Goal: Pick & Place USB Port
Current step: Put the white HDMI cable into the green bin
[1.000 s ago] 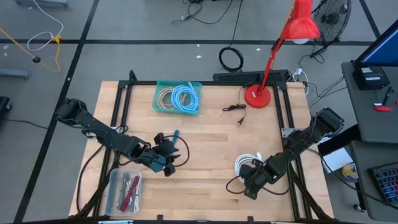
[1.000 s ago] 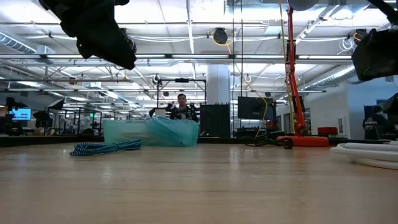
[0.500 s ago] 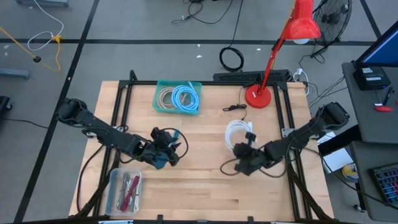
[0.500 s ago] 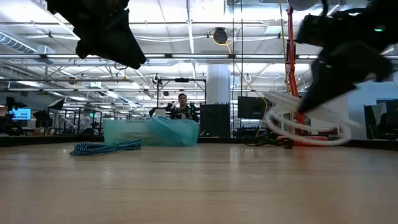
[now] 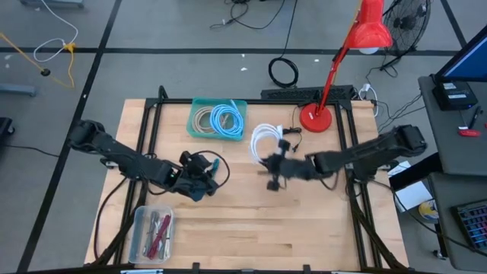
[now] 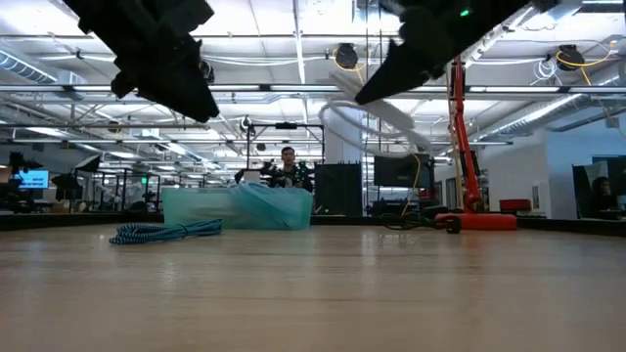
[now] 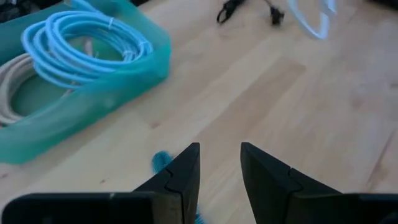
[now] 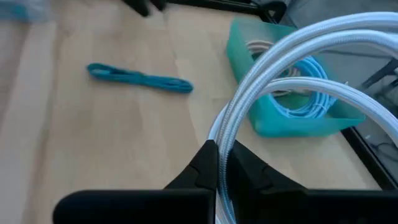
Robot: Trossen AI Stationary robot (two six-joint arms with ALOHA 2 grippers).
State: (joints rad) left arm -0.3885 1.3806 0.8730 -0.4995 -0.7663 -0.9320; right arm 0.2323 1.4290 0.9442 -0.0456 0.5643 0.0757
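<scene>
A white coiled USB cable (image 5: pixel 263 140) hangs in the air over the table's middle, with my right gripper (image 5: pixel 276 163) shut on it. The coil (image 8: pixel 298 56) stands just right of the teal bin (image 5: pixel 218 119), which holds a light-blue coil (image 7: pixel 81 43) and a beige coil. A teal braided cable (image 8: pixel 140 79) lies on the wood. Beside it my left gripper (image 7: pixel 221 155) hovers open above the table with nothing between its fingers. In the low view the white coil (image 6: pixel 364 121) is well above the wood. My right gripper pinches several strands of the white coil's rim (image 8: pixel 222 138) between its two fingers. The fingers come from the table's right, slanting down. The coil sticks out beyond the fingertips toward the bin, lifted clear of the table.
A red desk lamp stands with its base (image 5: pixel 315 118) at the far right, and a short black cable (image 5: pixel 288 132) lies beside it. A clear tray of small tools (image 5: pixel 152 232) sits at the near left. Bare wood lies in the near middle and near right.
My right gripper has risen from the table's near right and swung toward the far left, carrying the white coil. The coil lay on the wood and now hangs clear beside the teal bin. My left gripper has turned a little and shifted toward the far side.
</scene>
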